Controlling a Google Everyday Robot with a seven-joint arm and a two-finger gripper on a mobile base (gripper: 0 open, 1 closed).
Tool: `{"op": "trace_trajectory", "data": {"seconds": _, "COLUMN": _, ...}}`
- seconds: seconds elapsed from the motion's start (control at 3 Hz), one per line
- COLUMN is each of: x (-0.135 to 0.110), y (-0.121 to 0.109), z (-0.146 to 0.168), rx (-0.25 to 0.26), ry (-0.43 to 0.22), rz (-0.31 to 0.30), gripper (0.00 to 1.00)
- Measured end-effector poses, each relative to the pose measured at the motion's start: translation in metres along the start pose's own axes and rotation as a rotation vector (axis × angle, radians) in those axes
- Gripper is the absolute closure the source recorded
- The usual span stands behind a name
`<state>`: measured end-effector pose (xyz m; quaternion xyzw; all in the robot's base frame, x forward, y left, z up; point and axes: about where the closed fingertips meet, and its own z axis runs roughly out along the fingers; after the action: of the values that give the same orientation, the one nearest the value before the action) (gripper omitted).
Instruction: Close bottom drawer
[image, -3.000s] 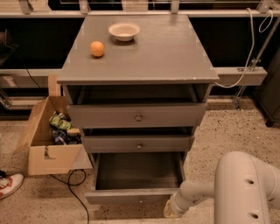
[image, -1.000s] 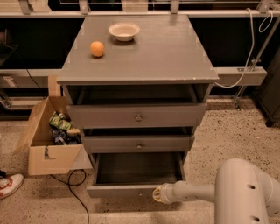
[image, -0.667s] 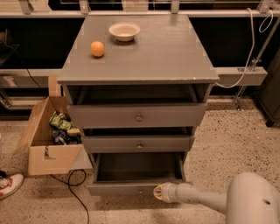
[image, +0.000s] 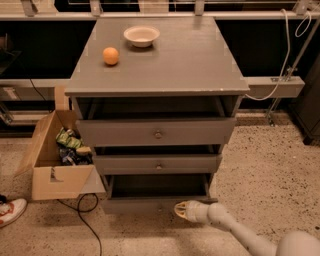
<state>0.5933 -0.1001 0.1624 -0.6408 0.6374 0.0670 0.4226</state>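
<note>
A grey three-drawer cabinet (image: 157, 70) is seen from above and in front, standing on a speckled floor (image: 270, 170). On its top, an orange (image: 111, 55) is placed near the left edge and a small white bowl (image: 141, 35) is set behind it, towards the back; the two are apart. The top drawer (image: 157, 133) and the middle drawer (image: 157, 164) are each pulled out a little.

To the left of the cabinet, an open cardboard box (image: 60, 181) filled with snack packets (image: 70, 145) is placed close beside it, with one flap lying by the lower left corner of the cabinet. A black cable (image: 85, 220) is looped on the floor in front of the box, and a white and red shoe (image: 12, 211) is seen at the left edge. A white cable (image: 286, 47) is hung at the right, behind the cabinet.

The bottom drawer (image: 140, 204) is found lowest in the cabinet, pulled out furthest, its dark inside shown from above. The gripper (image: 183, 210) is held low at the front panel of this drawer, right of its centre, with the pale arm (image: 235, 229) stretched in from the lower right. The gripper is pressed together.
</note>
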Motion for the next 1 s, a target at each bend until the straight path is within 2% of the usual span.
{"op": "trace_trajectory", "data": {"seconds": 0.33, "x": -0.008, "y": -0.024, "z": 0.015, "rx": 0.020, "ry": -0.110, "rz": 0.014, "gripper": 1.00}}
{"op": "trace_trajectory", "data": {"seconds": 0.67, "x": -0.004, "y": -0.060, "z": 0.026, "rx": 0.049, "ry": -0.191, "rz": 0.049, "gripper": 1.00}}
{"op": "trace_trajectory", "data": {"seconds": 1.0, "x": -0.001, "y": -0.080, "z": 0.030, "rx": 0.073, "ry": -0.220, "rz": 0.070, "gripper": 1.00}}
